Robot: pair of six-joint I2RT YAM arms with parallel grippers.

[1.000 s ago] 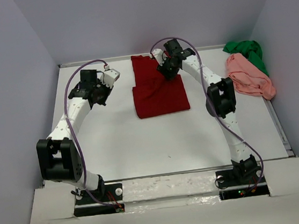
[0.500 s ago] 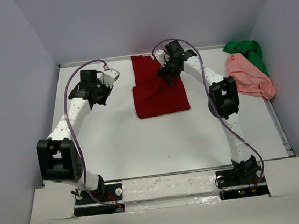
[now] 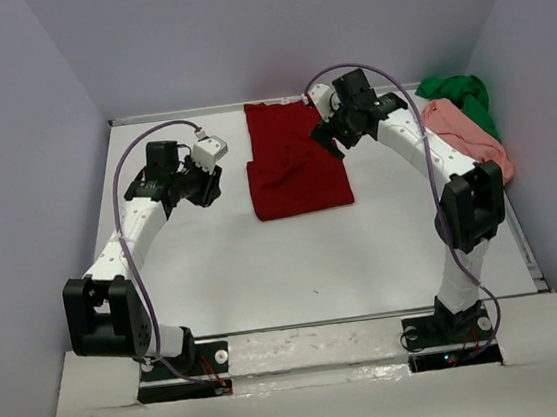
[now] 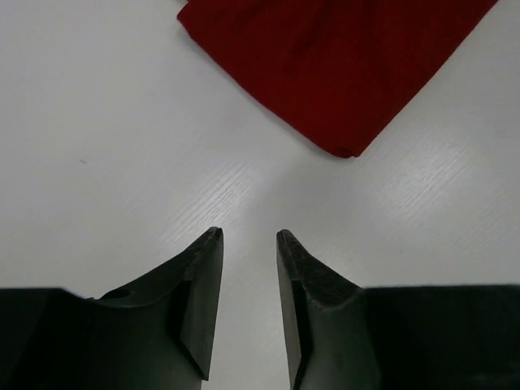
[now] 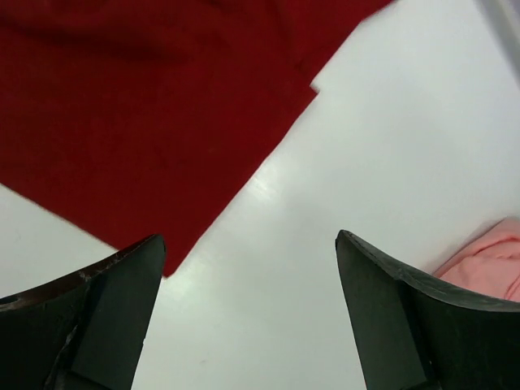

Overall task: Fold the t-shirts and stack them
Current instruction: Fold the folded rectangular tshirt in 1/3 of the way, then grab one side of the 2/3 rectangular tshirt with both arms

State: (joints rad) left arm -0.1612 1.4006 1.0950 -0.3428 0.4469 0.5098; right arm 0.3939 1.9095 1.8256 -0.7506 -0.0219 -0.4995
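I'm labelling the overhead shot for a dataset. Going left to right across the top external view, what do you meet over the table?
left gripper → dark red t-shirt → right gripper, over that shirt's right edge → salmon pink t-shirt. The green t-shirt overlaps the pink one sideways, so it is left out.

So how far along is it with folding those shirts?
Early on. The dark red t-shirt looks partly folded, flat on the table. Nothing is in hand: both arms' jaws are open and empty near it. Left: the salmon pink t-shirt and green t-shirt, crumpled at the right edge, and the stacking.
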